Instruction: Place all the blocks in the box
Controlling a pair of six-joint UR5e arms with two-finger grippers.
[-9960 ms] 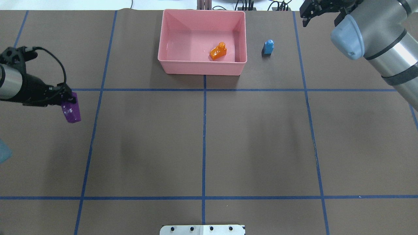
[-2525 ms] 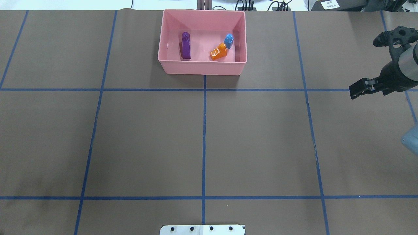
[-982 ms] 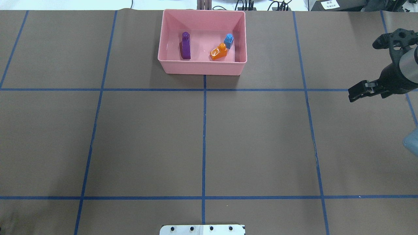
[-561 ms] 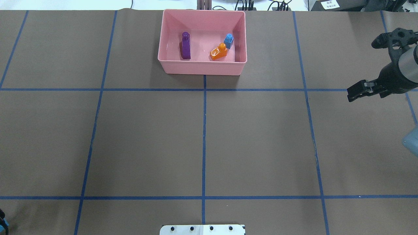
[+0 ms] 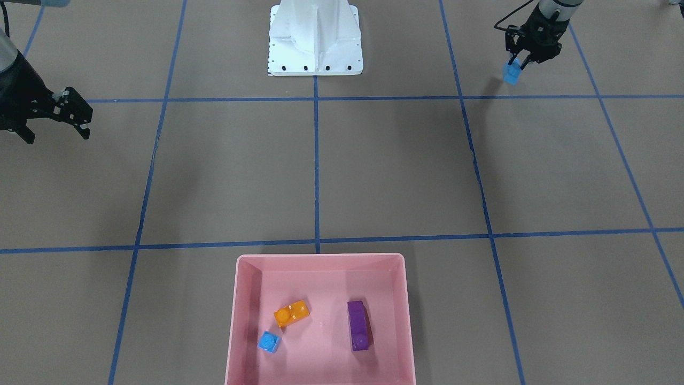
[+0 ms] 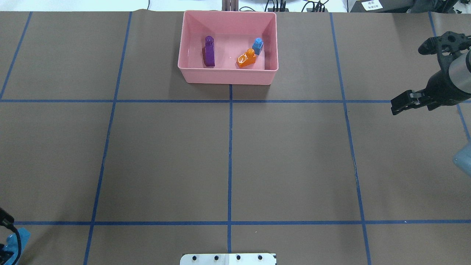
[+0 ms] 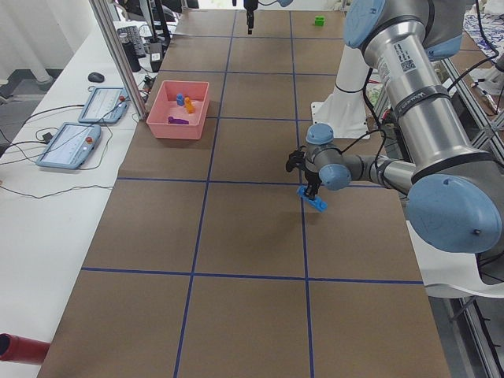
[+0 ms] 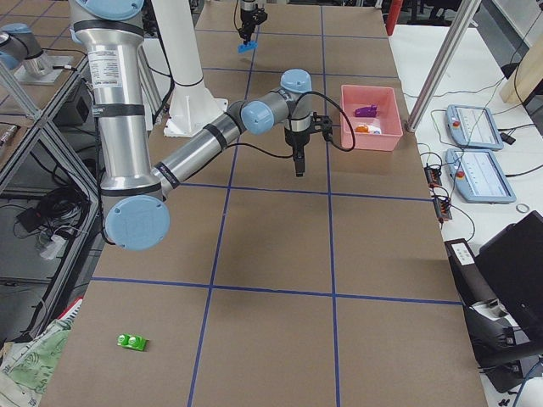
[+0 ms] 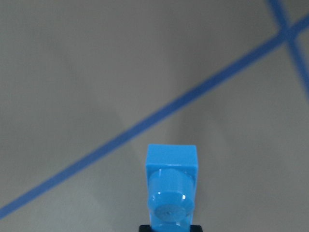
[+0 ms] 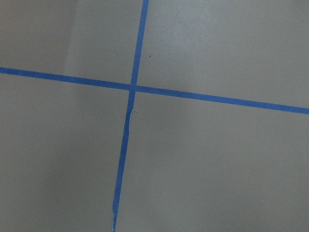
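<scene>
The pink box (image 6: 228, 77) (image 5: 320, 260) stands at the table's far middle. In it lie the orange brick (image 6: 246, 59) (image 5: 291, 314), the tiny blue cube (image 6: 258, 45) (image 5: 269, 341) and the purple brick (image 6: 209, 51) (image 5: 358, 331). My left gripper (image 5: 521, 59) (image 7: 311, 185) is shut on the long blue brick (image 5: 511, 72) (image 9: 171, 188) (image 6: 18, 239) and holds it just above the table near my base. My right gripper (image 6: 395, 105) (image 5: 83, 115) is open and empty, out to the right. The green brick (image 8: 131, 342) (image 7: 319, 20) lies on the table's near right end.
The white robot base (image 5: 315, 37) sits at the near middle edge. Control pendants (image 7: 98, 102) (image 8: 475, 127) lie on the side bench beyond the box. An aluminium post (image 7: 118, 55) stands next to the box.
The left gripper with the long blue brick has come into the overhead view's bottom-left corner. The right gripper has drawn back from the far edge. Since 10 s ago the purple brick and blue cube went into the box.
</scene>
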